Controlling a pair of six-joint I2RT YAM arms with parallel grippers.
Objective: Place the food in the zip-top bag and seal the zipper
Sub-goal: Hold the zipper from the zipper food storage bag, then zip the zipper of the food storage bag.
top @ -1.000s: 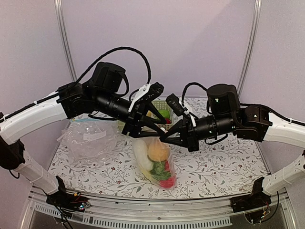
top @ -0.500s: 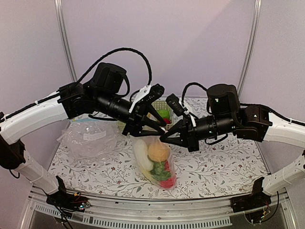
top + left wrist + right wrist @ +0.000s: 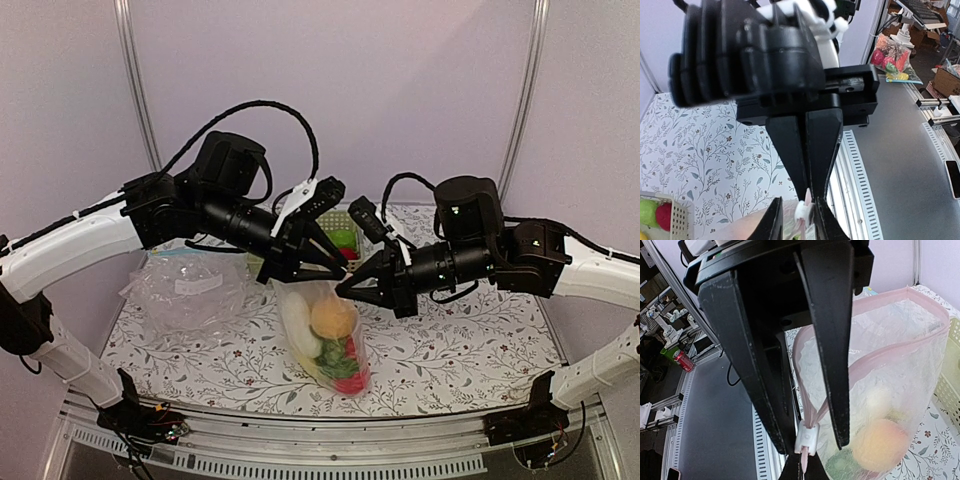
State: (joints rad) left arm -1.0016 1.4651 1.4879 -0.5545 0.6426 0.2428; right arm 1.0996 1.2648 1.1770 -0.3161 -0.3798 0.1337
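The zip-top bag [image 3: 325,340] hangs between both grippers above the middle of the table. It holds the food: an orange peach [image 3: 333,318], a white oblong piece [image 3: 298,328], and green and red pieces below. My right gripper [image 3: 342,290] is shut on the end of the pink zipper [image 3: 875,357] just below the white slider [image 3: 806,438]. My left gripper [image 3: 812,444] is open, its fingers on either side of the slider [image 3: 801,212]. The bag's mouth stands open as a pink loop. The peach [image 3: 882,442] shows through the plastic.
A second clear bag with a blue strip and white label [image 3: 185,285] lies at the left of the floral table [image 3: 470,350]. A white basket [image 3: 345,235] with a green and a red fruit stands behind the grippers. It also shows in the left wrist view [image 3: 670,220].
My left gripper has closed partway at the slider. The bag and my right gripper hold the same place.
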